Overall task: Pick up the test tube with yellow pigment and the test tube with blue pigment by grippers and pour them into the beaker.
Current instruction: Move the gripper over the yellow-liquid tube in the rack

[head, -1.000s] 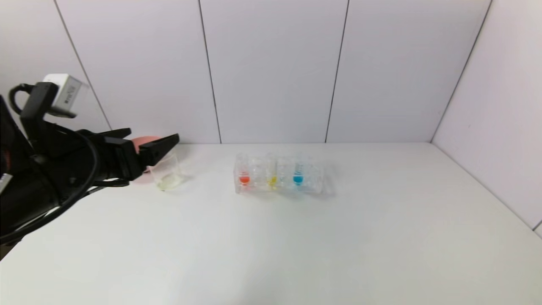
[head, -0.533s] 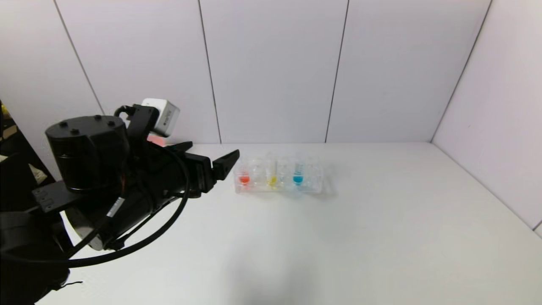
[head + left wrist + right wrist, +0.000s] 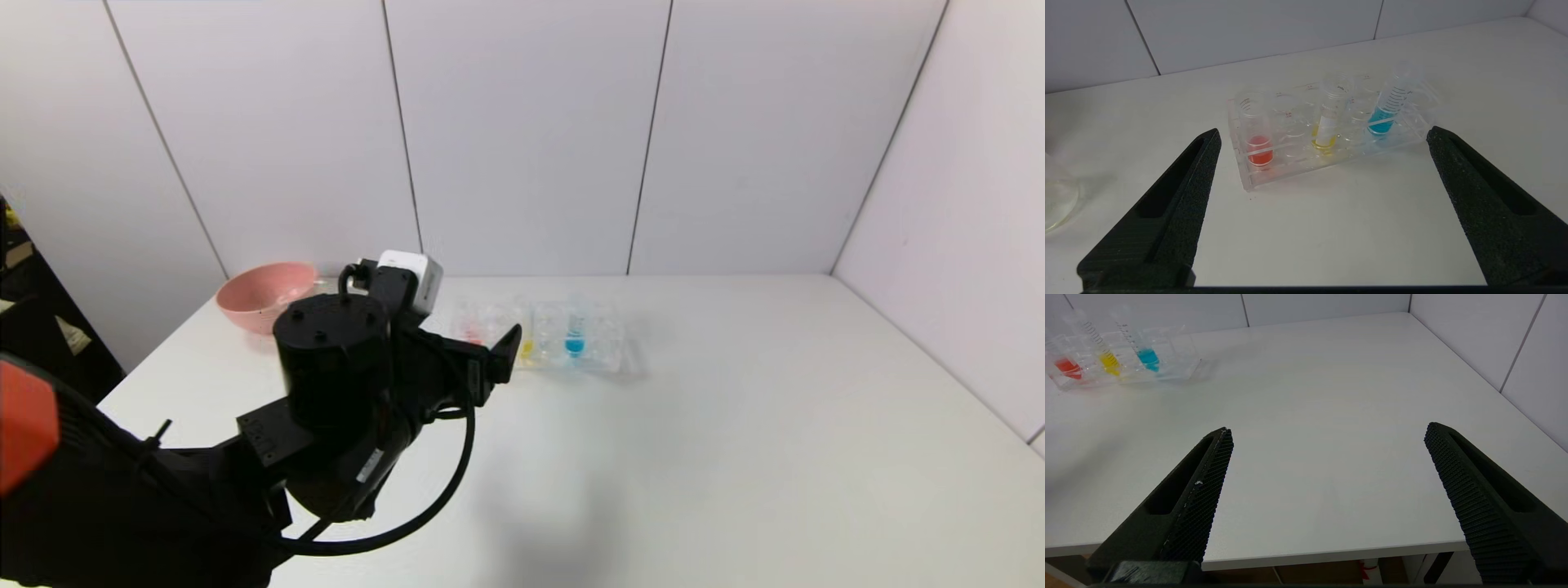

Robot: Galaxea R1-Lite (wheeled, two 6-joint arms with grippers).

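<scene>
The test tube with yellow pigment (image 3: 526, 348) and the test tube with blue pigment (image 3: 575, 343) stand upright in a clear rack (image 3: 608, 356) at the table's middle back. Both also show in the left wrist view, yellow (image 3: 1327, 128) and blue (image 3: 1385, 116). My left gripper (image 3: 500, 358) is open and empty. It hovers just before the rack's left half, its jaws spread about as wide as the rack (image 3: 1323, 131). The beaker (image 3: 1056, 199) shows only at the edge of the left wrist view, and my left arm hides it in the head view. My right gripper (image 3: 1329, 428) is open and empty over the table's near edge.
A tube with red-orange liquid (image 3: 1259, 149) stands at the rack's left end. A pink bowl (image 3: 263, 296) sits at the back left near the wall. Walls close the table at the back and on the right.
My left arm has swung to the right, from beside the beaker and bowl to just before the rack, with its jaws open throughout. The tubes and rack have not moved.
</scene>
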